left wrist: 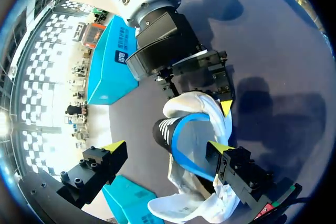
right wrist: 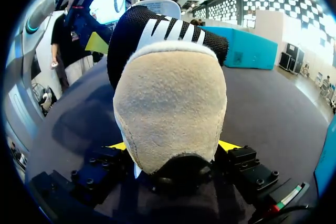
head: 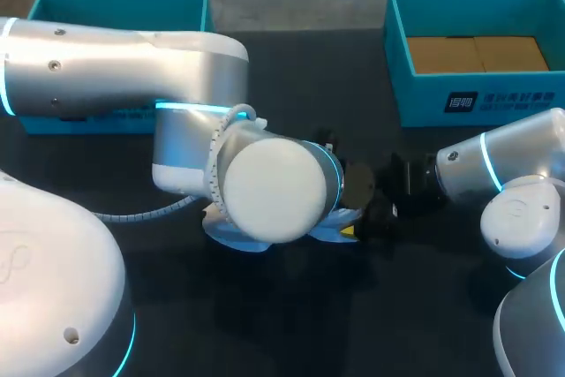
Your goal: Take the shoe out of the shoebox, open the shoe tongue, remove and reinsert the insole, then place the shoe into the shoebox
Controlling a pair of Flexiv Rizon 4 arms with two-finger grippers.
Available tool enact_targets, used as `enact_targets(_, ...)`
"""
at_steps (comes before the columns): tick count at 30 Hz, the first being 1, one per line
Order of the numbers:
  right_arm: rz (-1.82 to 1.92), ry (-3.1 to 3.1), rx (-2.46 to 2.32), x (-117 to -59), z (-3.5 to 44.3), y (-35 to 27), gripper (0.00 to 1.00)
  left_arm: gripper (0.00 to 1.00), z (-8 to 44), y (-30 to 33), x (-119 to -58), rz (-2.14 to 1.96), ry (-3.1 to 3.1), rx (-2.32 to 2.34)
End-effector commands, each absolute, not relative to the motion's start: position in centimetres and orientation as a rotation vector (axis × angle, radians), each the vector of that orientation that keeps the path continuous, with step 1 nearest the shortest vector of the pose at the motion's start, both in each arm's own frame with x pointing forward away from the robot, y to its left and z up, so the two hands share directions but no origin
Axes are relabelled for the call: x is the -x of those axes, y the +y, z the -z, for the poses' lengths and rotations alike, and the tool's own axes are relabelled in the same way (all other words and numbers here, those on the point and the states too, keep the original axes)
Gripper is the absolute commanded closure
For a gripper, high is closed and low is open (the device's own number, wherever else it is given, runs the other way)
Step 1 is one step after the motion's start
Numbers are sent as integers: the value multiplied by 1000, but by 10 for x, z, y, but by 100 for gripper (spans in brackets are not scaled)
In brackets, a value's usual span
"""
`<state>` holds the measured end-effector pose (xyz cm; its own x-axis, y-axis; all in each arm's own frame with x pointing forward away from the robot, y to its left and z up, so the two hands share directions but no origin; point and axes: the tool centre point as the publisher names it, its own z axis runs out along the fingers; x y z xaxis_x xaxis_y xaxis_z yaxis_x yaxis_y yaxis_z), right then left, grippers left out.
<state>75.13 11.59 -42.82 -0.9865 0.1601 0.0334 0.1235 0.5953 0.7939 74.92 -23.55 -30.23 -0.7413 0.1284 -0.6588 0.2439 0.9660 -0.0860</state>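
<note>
We log the right gripper point(right wrist: 173, 146) clamped from both sides on the beige suede end of the white-and-blue sneaker point(right wrist: 170, 98), which has a black striped mesh tongue. The left gripper point(left wrist: 165, 147) stands wide apart: one tip sits at the sneaker's blue-lined opening, the other well clear. The sneaker sits mid-table over the black tabletop point(head: 353, 324), under the left wrist. It is outside the teal shoebox with brown cardboard inside point(head: 424, 94) at far right, and outside the second teal box point(head: 115, 8) at far left.
</note>
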Motion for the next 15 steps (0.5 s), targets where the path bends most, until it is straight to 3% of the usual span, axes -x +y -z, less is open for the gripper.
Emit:
enact_targets(1, -1367, 2770, -247, -750, 432, 119, 100, 0, 308, -243, -753, 215, 2414, -257)
enact_targets(10, -1367, 2770, -247, -750, 432, 119, 100, 0, 314, -248, -763, 230, 2421, -236)
enact_targets(15, -1367, 2770, -247, -750, 432, 119, 100, 15, 315, -248, -766, 226, 2411, -226)
